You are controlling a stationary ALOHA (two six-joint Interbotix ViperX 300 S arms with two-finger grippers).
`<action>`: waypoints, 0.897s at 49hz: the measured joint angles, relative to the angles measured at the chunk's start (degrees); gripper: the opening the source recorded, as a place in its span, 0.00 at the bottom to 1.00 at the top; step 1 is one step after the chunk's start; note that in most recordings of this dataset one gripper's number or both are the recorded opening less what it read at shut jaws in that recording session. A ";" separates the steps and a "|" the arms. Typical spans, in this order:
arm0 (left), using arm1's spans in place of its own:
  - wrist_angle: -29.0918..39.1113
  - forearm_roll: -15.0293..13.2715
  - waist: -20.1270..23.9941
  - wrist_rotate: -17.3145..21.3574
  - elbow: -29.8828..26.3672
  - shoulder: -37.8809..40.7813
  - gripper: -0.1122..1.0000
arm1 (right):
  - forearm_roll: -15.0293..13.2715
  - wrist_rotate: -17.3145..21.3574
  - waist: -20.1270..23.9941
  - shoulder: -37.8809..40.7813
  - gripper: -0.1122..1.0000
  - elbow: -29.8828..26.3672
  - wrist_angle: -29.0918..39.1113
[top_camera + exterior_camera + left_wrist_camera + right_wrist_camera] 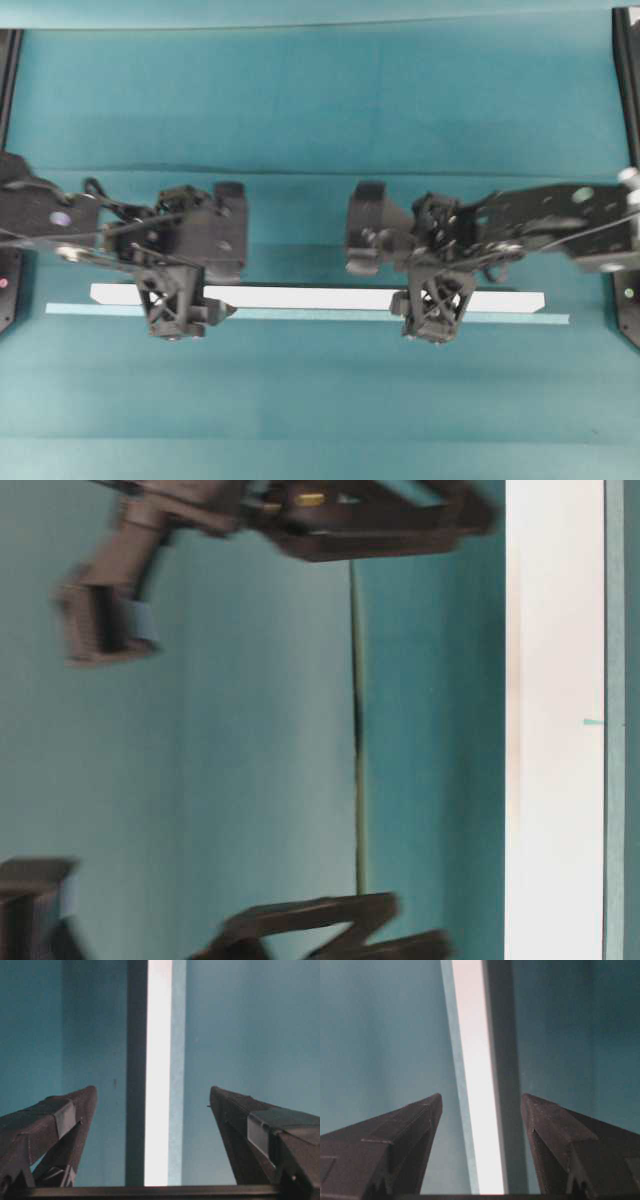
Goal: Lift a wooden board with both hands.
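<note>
Both arms, nearest the overhead camera, hang above the teal bench (320, 110), where the wooden board (320, 298) lies lengthwise toward its front edge, straddled by the left gripper (152, 1097) and right gripper (481, 1102), each with fingers spread apart.

Smooth matt-white wooden board (320, 297); matt teal table (320, 100).

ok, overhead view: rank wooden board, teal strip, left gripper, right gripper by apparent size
1. teal strip: longest, though thinnest.
2. wooden board: slightly shorter, wider.
3. left gripper and right gripper: look about equal, so unranked; both far shorter than the board.
</note>
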 measured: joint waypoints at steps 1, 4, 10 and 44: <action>0.00 -0.18 0.09 0.00 0.00 -0.79 0.99 | -0.09 0.00 -0.18 -0.88 0.81 -0.09 0.00; 0.00 -0.18 0.44 0.00 0.18 -3.52 0.99 | -0.18 0.00 -0.70 -3.52 0.81 -0.09 0.00; 0.00 0.00 0.97 0.35 0.44 -8.09 0.99 | -0.70 0.00 -1.93 -9.14 0.82 0.00 -0.18; -6.42 0.00 1.76 -0.18 7.82 -29.62 0.99 | -1.14 0.00 -4.31 -36.91 0.91 11.95 -22.06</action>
